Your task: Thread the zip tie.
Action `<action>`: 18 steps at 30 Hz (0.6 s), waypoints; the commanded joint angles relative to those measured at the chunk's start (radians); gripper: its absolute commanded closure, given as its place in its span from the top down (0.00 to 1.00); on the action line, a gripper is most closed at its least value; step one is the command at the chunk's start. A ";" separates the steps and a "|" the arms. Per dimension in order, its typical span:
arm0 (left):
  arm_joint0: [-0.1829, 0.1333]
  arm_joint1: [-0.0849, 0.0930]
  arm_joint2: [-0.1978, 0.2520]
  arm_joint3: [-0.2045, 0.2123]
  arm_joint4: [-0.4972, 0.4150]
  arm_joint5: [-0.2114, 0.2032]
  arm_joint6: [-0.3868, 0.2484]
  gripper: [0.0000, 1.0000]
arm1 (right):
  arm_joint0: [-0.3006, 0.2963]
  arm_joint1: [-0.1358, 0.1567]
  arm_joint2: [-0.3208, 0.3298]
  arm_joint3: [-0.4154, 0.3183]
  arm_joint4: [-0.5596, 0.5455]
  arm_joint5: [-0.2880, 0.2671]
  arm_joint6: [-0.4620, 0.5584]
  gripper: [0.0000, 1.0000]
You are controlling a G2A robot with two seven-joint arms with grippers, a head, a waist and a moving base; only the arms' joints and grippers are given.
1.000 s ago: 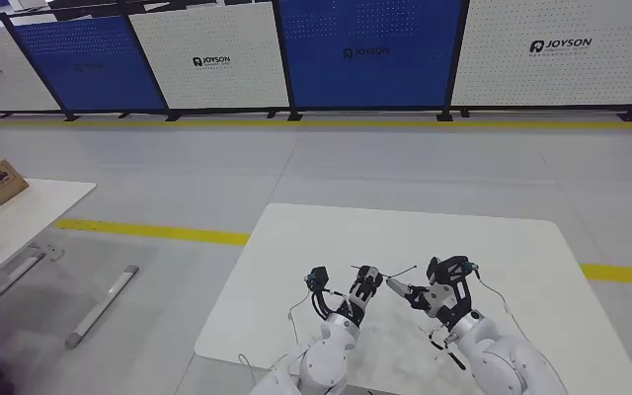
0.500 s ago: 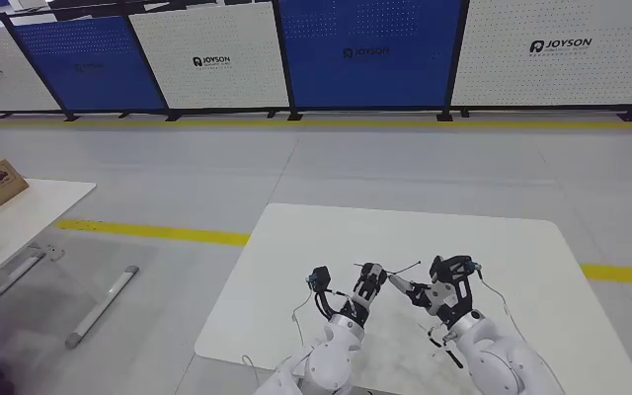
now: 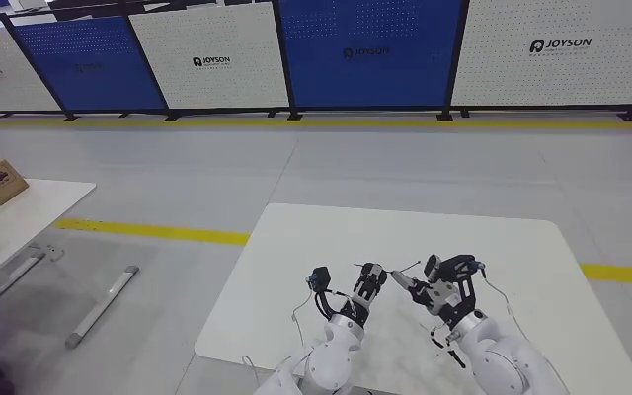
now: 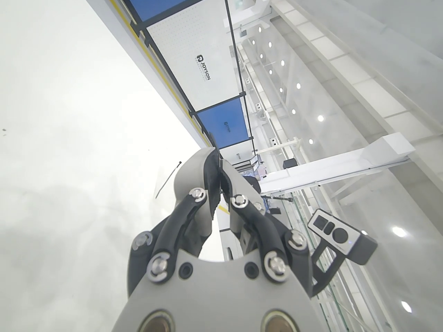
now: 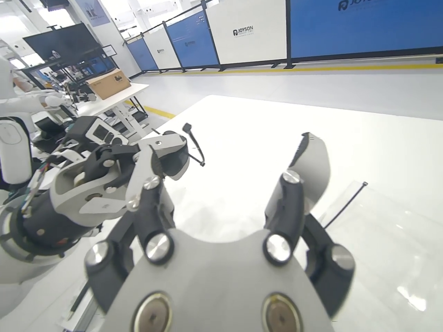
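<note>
Markings: the blue and white partition panels [image 3: 370, 49] behind the table each carry one printed logo with a line of lettering, legible but not transcribed here; the cardboard box [image 5: 108, 83] on the side desk [image 5: 135, 88] bears a small dark printed mark; a wall poster [image 5: 90, 5] shows a figure and print too fine to read.

Pose: my left gripper [image 4: 220, 169] is raised above the near half of the white table [image 3: 326, 237], tipped upward and away from my body; its pads are pressed together on the zip tie [image 5: 187, 127], a thin black strip pinched partway along its length; the head end stands up above the fingertips and a further part bends out to the side, both clear of the table top; from above, the tie reads as a fine dark line running out on both sides of that gripper.

My right gripper [image 5: 228, 146] sits just beside the left one, pointed across toward it; its fingers stand well apart and hold nothing; whether a finger touches the tie I cannot tell.

A second zip tie [image 5: 345, 205] lies flat on the table, on the side of my right gripper away from the left one; it appears to rest on a clear film; it is apart from both grippers.
</note>
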 commanded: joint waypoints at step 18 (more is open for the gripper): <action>0.000 0.000 0.000 0.000 0.000 0.000 0.000 0.00 | 0.020 0.020 -0.032 0.002 0.023 -0.004 0.016 0.00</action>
